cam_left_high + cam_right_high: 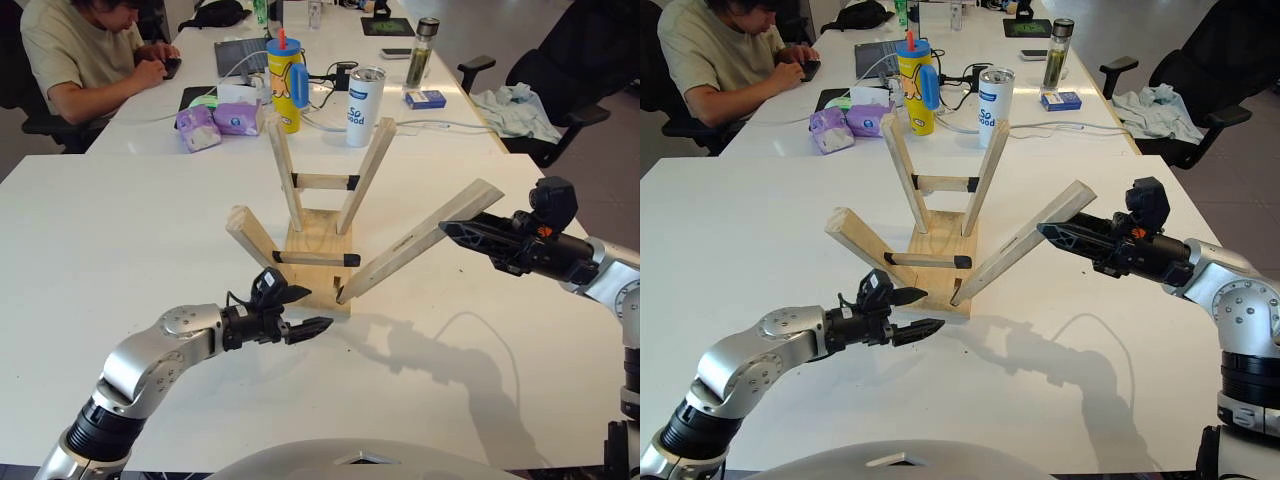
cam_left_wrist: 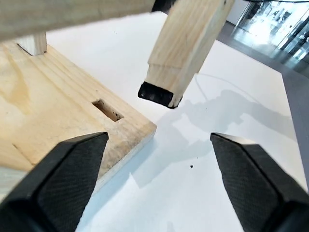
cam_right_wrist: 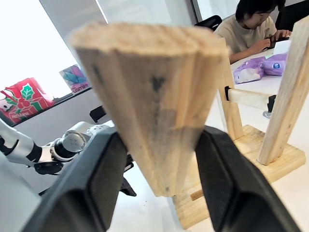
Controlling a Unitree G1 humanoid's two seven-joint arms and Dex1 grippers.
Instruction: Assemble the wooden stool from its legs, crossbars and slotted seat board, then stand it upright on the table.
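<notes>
The slotted seat board (image 1: 316,238) lies flat on the white table (image 1: 120,250), with the stool upside down. Two legs (image 1: 365,175) stand in it at the back, joined by a crossbar (image 1: 322,182). A third leg (image 1: 252,238) leans out to the left, with a black-tipped crossbar (image 1: 312,259) beside it. My right gripper (image 1: 472,230) is shut on the top of the fourth leg (image 1: 415,243), which slants down to the board's near right corner. Its black-tipped foot (image 2: 159,94) hovers just above an unfilled slot (image 2: 107,109). My left gripper (image 1: 305,310) is open at the board's front edge, holding nothing.
A second table behind carries a yellow bottle (image 1: 285,85), a white tumbler (image 1: 365,105), purple tissue packs (image 1: 215,122) and cables, close behind the stool's back legs. An office chair (image 1: 545,90) with cloth on it stands at the far right.
</notes>
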